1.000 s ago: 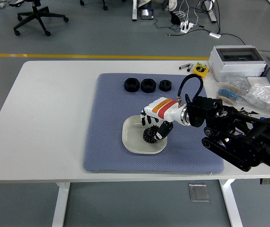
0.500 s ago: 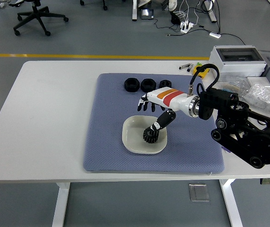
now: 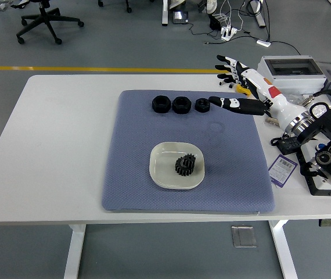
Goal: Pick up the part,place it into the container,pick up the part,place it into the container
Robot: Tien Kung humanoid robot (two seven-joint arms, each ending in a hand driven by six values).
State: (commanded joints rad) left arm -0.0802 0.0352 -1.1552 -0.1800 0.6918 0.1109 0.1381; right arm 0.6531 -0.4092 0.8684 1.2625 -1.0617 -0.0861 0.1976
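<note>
In the container [image 3: 161,172]: one gear part [image 3: 185,165] placed.
Beyond it three parts [image 3: 181,104] probably wait; right hand [image 3: 241,87] empty, fingers spread.

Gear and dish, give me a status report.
Right robot hand open, empty, up by the three black parts. Gear in white dish. Nothing in the way.
</note>
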